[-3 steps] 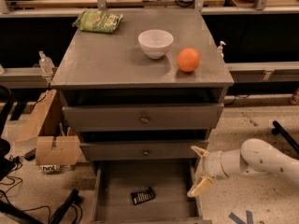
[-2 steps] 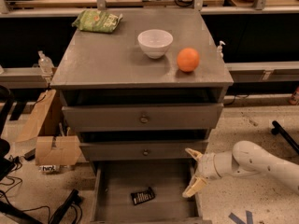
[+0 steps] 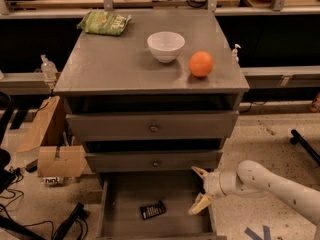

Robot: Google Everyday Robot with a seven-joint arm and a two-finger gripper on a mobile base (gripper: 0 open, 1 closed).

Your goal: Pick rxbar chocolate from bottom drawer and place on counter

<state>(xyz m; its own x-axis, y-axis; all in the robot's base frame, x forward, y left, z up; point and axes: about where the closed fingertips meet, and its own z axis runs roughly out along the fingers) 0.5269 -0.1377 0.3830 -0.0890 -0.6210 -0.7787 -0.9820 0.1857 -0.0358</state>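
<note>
At the right side of the open bottom drawer (image 3: 131,190), the gripper (image 3: 193,190) hung above the drawer's right wall, carried by the white arm (image 3: 270,181) that entered from the right of the scene. The jaws stood apart, one finger (image 3: 199,172) toward the far side and the other toward the near side, so that the gap between them faced left into the drawer. The rxbar chocolate (image 3: 152,210) lay flat on the drawer floor, near the middle of the open part from front to back and about midway across. It was to the left of the jaws, a little nearer than them, and apart from both fingers. Its long axis ran roughly left to right, with the right end turned slightly toward the far side. In that attitude the fingers appeared set to close across the bar's narrow width. The coming move therefore probably called for travel to the left, slightly toward the near side, and downward to the drawer floor. The counter (image 3: 120,66) above held a white bowl (image 3: 166,45), an orange (image 3: 201,64) and a green snack bag (image 3: 104,22).
</note>
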